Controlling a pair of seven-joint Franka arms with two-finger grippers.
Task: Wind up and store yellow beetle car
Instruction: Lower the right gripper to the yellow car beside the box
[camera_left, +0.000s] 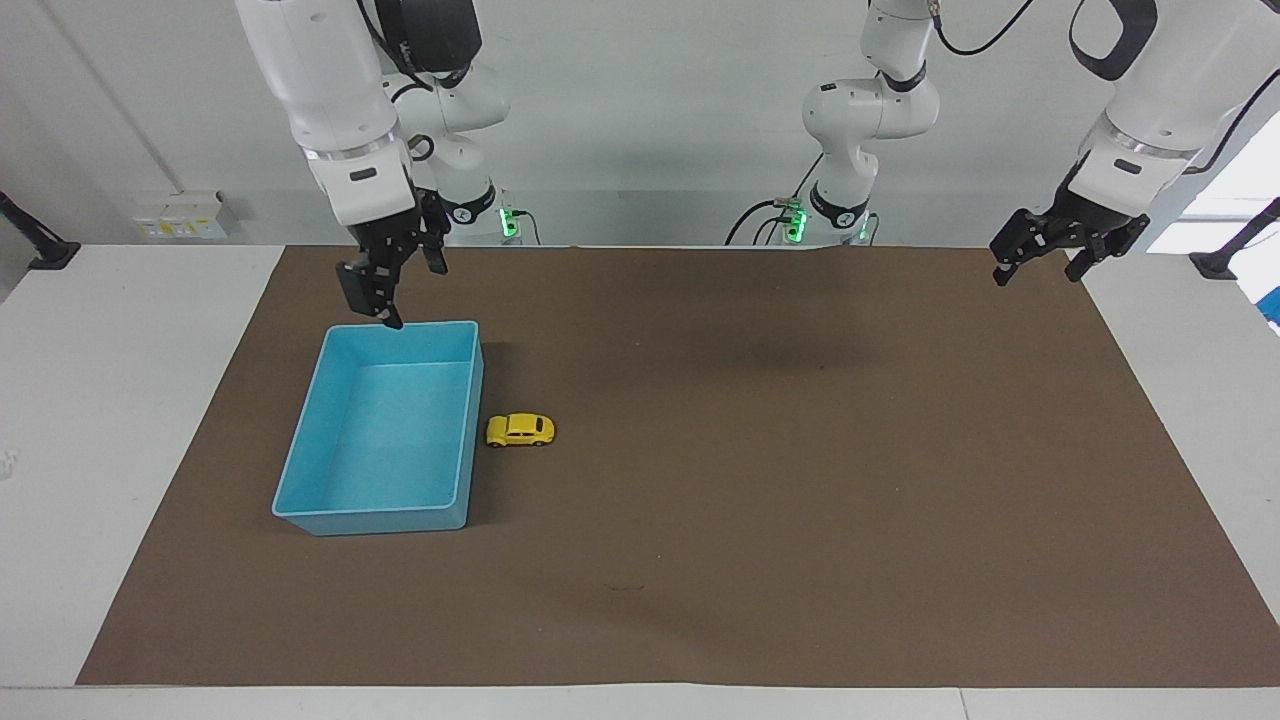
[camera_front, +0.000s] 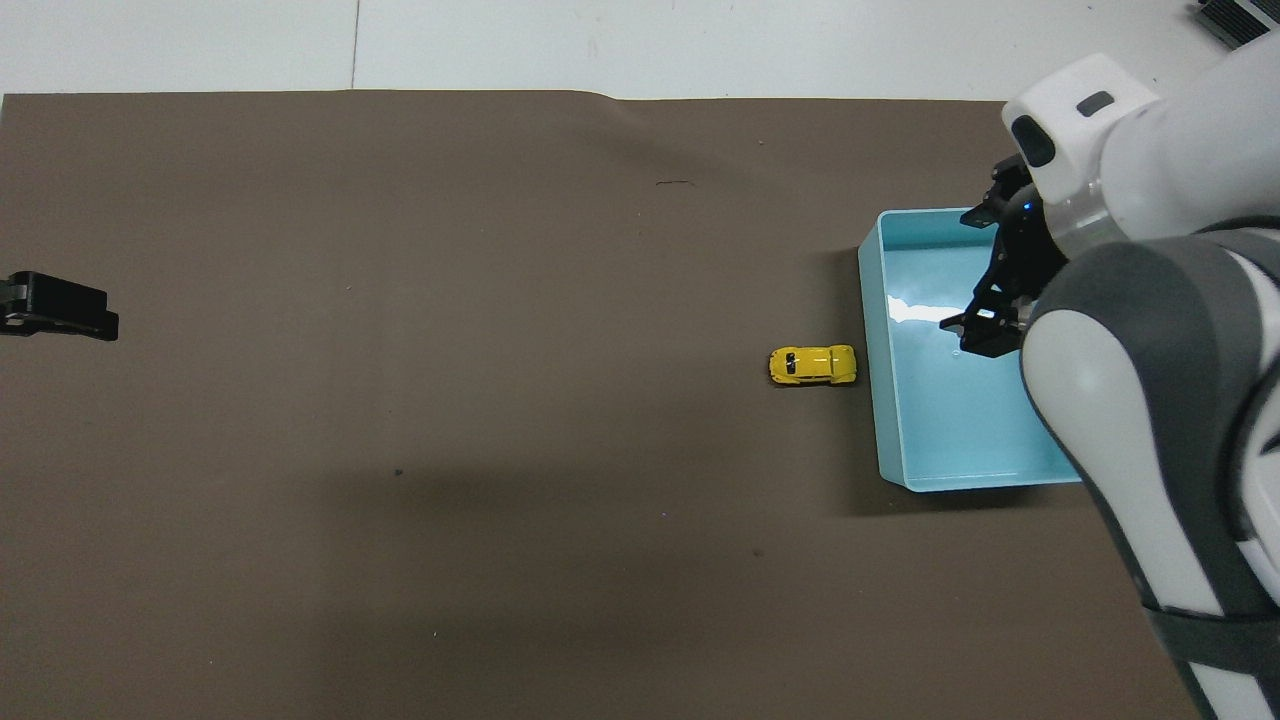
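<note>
Your right gripper (camera_left: 395, 290) hangs open and empty high above the tray; the left gripper (camera_left: 1040, 255) waits open over the mat's (camera_left: 800, 480) left side. The car (camera_left: 520, 430) sits just beside the tray, lengthwise across the table, one end toward the tray.

- A brown mat (camera_left: 760, 480) is covering the white surface (camera_left: 120, 420).
- A blue tray (camera_left: 310, 515) is sitting open on the mat, toward the right arm's end.
</note>
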